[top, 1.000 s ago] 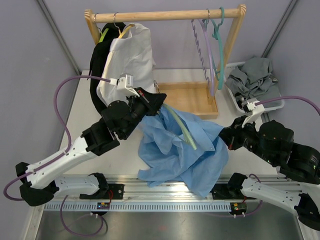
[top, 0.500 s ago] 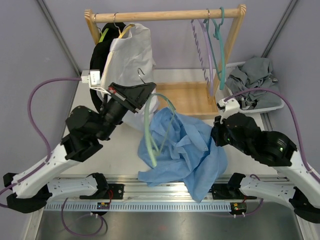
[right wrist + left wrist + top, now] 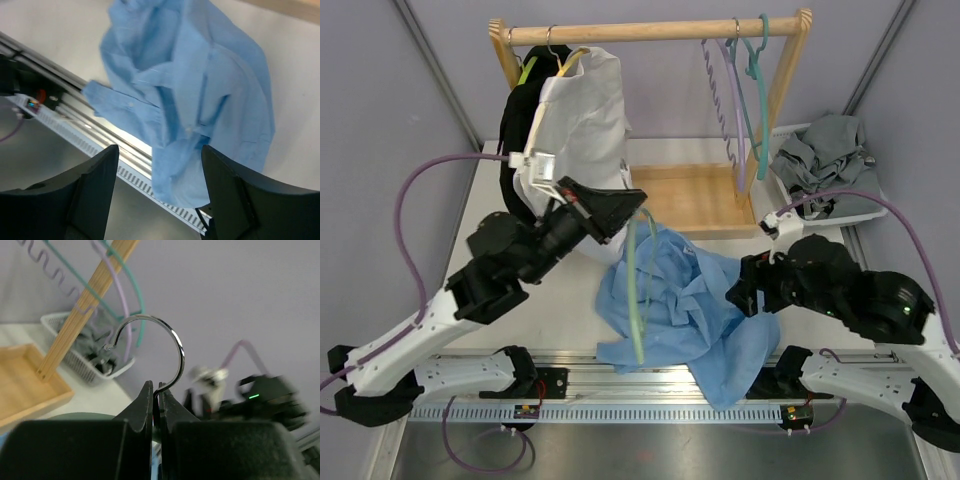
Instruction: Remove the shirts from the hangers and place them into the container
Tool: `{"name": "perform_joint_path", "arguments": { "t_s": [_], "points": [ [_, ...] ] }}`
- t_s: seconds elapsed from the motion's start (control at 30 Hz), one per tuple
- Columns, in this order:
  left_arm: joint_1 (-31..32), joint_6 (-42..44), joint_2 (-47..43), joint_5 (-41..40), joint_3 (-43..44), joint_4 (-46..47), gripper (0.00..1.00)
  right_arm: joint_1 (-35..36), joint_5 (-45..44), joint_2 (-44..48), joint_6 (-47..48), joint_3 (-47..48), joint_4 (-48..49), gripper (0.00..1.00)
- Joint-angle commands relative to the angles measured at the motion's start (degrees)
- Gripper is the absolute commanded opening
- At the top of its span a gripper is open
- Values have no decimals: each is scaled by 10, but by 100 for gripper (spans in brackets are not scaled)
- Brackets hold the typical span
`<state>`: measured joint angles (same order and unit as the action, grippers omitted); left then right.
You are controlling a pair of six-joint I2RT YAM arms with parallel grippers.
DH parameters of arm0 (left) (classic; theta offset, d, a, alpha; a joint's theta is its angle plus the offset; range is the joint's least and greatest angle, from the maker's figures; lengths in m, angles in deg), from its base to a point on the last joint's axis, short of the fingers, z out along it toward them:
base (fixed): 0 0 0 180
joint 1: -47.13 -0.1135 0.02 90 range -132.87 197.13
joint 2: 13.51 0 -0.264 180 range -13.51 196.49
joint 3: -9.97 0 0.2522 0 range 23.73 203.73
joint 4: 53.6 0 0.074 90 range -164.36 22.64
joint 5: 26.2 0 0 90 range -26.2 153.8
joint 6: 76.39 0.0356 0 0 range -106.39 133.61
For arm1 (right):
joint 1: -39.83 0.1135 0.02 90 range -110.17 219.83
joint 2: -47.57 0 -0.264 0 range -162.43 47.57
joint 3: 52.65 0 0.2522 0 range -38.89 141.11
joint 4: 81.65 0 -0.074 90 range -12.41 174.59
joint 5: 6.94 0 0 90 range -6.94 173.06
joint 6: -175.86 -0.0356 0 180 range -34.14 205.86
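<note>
Top view: at 10 o'clock the black shirt (image 3: 512,130) is mostly hidden behind the white shirt (image 3: 582,120); the lime hanger (image 3: 528,70) and yellow hanger (image 3: 572,57) show only short bits. At 2 o'clock the grey shirt (image 3: 825,150) covers most of the container (image 3: 782,192). Left wrist view: the mint green hanger (image 3: 150,316) is mostly hidden below its hook by the left pincer (image 3: 155,389); the right arm (image 3: 265,395) at 4 o'clock is blurred.

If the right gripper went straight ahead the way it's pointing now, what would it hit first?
The light blue shirt, crumpled on the table directly ahead of the open right gripper. How far off it lies is unclear.
</note>
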<state>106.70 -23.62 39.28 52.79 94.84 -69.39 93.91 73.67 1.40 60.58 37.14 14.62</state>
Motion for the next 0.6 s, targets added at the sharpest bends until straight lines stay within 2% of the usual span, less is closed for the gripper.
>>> {"name": "perform_joint_path", "arguments": {
  "t_s": [0.0, 0.2, 0.33, 0.37, 0.43, 0.57],
  "points": [
    [8, 58, 55, 42, -9, -25, 0, 0, 63, 17, 20, 100, 21, 74],
    [70, 173, 124, -81, 31, -70, 0, 0, 110, -57, 57, 197, 9, 74],
    [115, 230, 179, -137, 61, -91, 0, 0, 108, -86, 70, 237, 5, 74],
    [126, 256, 190, -172, 71, -97, 0, 0, 109, -95, 72, 252, 4, 73],
    [152, 291, 222, -218, 100, -114, 0, 0, 114, -103, 73, 262, 4, 73],
    [167, 318, 259, -255, 134, -134, 0, 0, 125, -126, 74, 266, 1, 72]
  ]
}}
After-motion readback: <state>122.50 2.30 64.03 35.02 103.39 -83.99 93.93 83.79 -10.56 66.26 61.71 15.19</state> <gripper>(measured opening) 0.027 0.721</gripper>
